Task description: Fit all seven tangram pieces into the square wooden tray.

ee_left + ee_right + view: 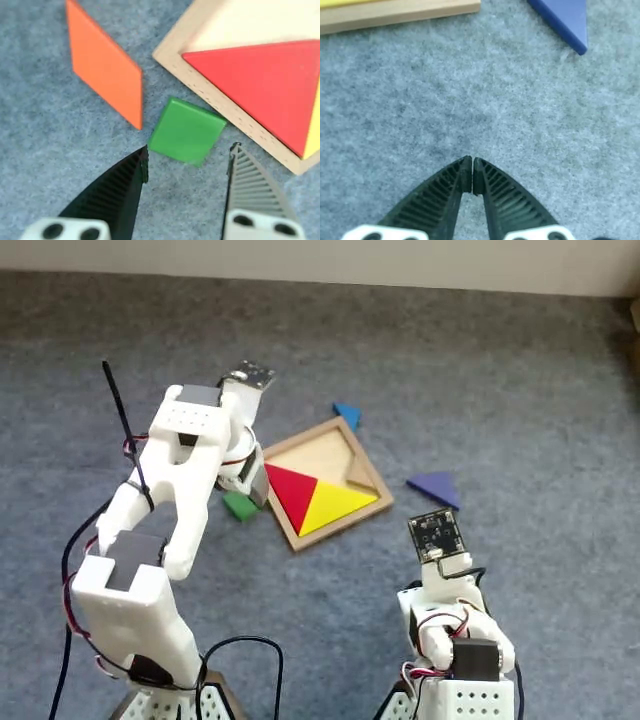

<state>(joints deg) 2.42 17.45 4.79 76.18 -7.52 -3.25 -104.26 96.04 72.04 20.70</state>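
Note:
The square wooden tray (340, 430) lies mid-carpet with a red triangle (290, 490) and a yellow triangle (335, 503) set inside it. A green square (186, 131) rests on the carpet just outside the tray rim (220, 105), beside an orange parallelogram (102, 62). My left gripper (189, 161) hovers open right over the green square's near edge, holding nothing. My right gripper (472, 175) is shut and empty above bare carpet, short of the tray edge (395, 12). A dark blue triangle (436, 487) lies right of the tray; a small blue triangle (347, 414) sits at the tray's far corner.
Grey carpet covers the whole work surface. The left arm (170, 490) stretches over the tray's left corner, hiding part of the green square (238, 506). The right arm's base (455, 660) stands at the front right.

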